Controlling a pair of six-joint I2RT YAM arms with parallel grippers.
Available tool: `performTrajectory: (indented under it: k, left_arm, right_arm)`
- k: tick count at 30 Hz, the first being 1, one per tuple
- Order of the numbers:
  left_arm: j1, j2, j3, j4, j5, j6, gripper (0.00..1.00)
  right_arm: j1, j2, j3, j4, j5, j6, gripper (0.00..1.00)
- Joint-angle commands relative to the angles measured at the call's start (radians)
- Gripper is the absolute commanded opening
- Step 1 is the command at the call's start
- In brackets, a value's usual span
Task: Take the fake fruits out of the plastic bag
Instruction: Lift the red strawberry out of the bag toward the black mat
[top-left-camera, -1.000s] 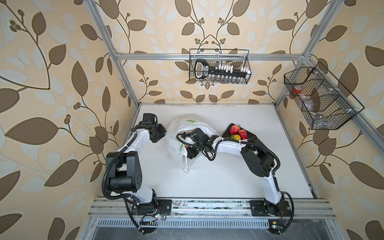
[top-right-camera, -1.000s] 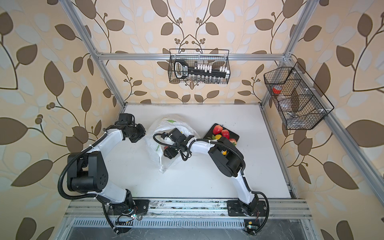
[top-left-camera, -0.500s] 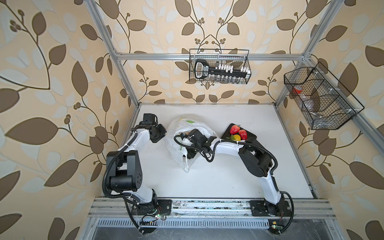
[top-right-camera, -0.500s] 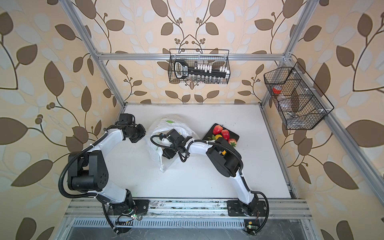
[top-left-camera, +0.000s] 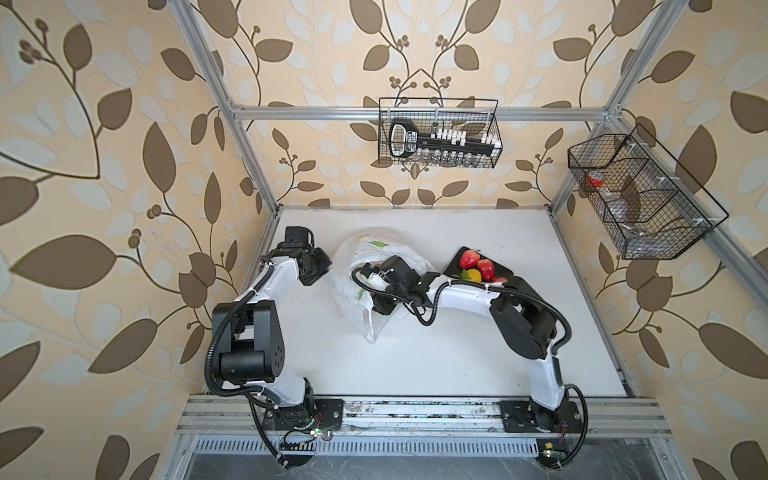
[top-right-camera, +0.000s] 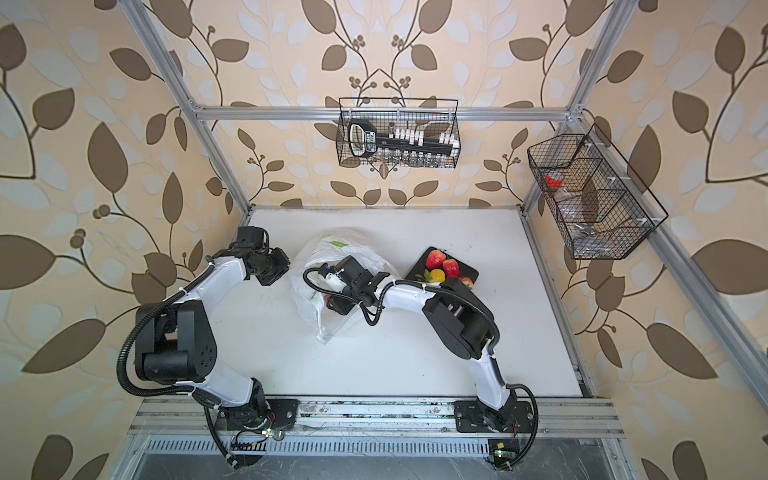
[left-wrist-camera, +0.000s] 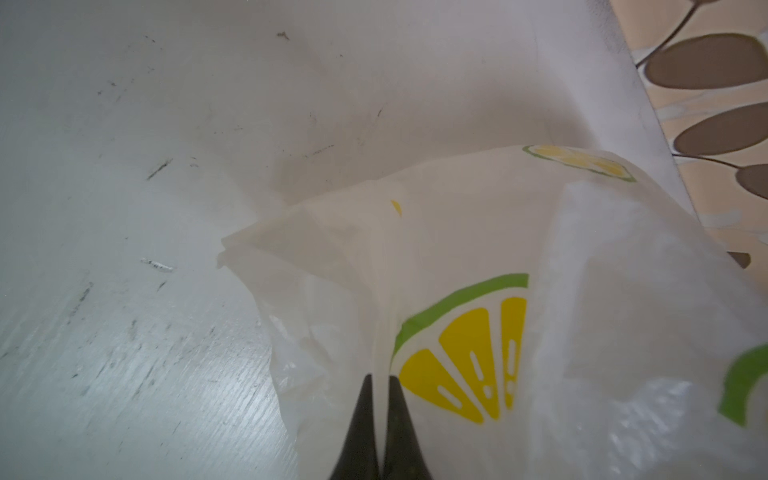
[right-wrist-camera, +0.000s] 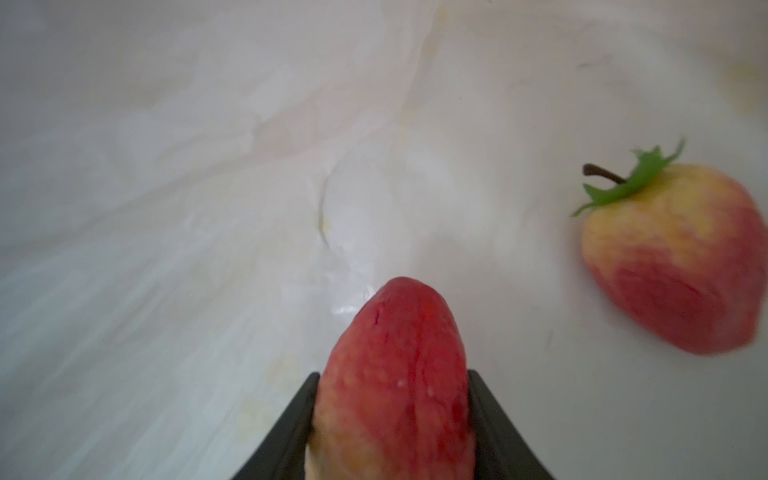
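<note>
Your left pincer (left-wrist-camera: 380, 378) pinches the bag (left-wrist-camera: 457, 232), likely to hold it open. Your right pincer (right-wrist-camera: 393, 373) grips a red fruit (right-wrist-camera: 395, 332) inside; a second fruit (right-wrist-camera: 673, 266) lies nearby.

We are looking at the left arm (top-left-camera: 270, 286) and the right arm (top-left-camera: 461, 297), each wearing glossy white shells on its links and bulky matte black housings at its joints. Ribbed black cables (top-left-camera: 210, 353) are looping along both, and thin white zip ties (top-left-camera: 450, 284) are cinching them down. Flat black base plates (top-left-camera: 515, 415) are carrying the arms. Matte black wedge-shaped fingers (left-wrist-camera: 360, 436) are tipping the left gripper (left-wrist-camera: 379, 380) and the right gripper (right-wrist-camera: 392, 374) alike.
</note>
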Motion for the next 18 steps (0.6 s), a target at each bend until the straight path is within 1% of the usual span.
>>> performTrajectory:
  k: [1, 4, 8, 14, 18]
  left_arm:
    - [0.031, -0.005, 0.042, -0.008, -0.022, -0.008, 0.00]
    - [0.039, -0.005, 0.044, -0.011, -0.021, -0.007, 0.00]
    - [0.049, -0.007, 0.040, -0.010, -0.028, -0.010, 0.00]
    - [0.082, -0.012, 0.038, -0.008, -0.039, -0.039, 0.00]
    - [0.088, -0.001, 0.050, -0.011, -0.038, -0.025, 0.00]
  right_arm:
    - [0.005, -0.137, -0.095, 0.002, 0.034, 0.026, 0.37]
    - [0.005, -0.226, -0.170, -0.007, 0.049, 0.049, 0.37]
    - [0.007, -0.345, -0.250, -0.029, 0.042, 0.070, 0.37]
    - [0.010, -0.595, -0.374, -0.082, -0.002, 0.084, 0.37]
    - [0.002, -0.761, -0.421, -0.155, 0.013, 0.097, 0.37]
